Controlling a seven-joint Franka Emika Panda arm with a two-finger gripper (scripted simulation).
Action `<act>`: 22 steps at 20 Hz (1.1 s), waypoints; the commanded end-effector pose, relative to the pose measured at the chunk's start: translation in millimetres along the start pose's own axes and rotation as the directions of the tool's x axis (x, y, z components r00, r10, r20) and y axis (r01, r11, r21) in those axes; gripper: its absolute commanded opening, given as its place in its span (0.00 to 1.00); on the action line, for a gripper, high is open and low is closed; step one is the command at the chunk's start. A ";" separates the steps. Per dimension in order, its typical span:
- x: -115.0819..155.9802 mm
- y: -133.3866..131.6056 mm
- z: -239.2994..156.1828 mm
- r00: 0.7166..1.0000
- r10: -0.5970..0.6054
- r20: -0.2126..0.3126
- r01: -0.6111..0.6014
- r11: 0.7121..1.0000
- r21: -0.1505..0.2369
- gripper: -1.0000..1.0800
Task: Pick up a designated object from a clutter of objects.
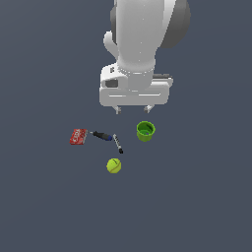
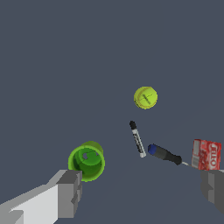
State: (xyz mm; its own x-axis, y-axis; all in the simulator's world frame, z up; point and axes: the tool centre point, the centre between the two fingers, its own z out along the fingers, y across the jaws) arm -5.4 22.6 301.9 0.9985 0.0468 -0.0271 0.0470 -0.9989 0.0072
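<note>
Currently jaws (image 1: 132,109) spread apart, empty, high over the clutter; ball (image 1: 113,166) lies beyond the pen and screwdriver, well clear of cup (image 1: 145,131).

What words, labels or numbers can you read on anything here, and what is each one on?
Red flat box: white lettering on its face, too blurred to read.
White-barrelled marker pen: dark marks along the barrel, too small to read.
Green cup, tennis ball, dark screwdriver: no text visible.

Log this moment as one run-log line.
phase: approach | end effector: open, empty, above the clutter | target: small yellow-green tennis ball, on the surface, ungrasped | nearest: bright green cup
</note>
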 end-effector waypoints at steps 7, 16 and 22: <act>6.6 -15.8 2.8 1.000 -0.027 -0.003 0.027 1.000 -0.010 0.96; 9.8 -19.5 5.5 1.000 -0.027 -0.005 0.027 1.000 -0.011 0.96; 20.8 -12.4 21.7 0.999 0.039 -0.006 -0.039 0.999 -0.002 0.96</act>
State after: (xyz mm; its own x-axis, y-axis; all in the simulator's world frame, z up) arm 11.1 38.1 285.0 0.9994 0.0285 -0.0201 0.0287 -0.9995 0.0121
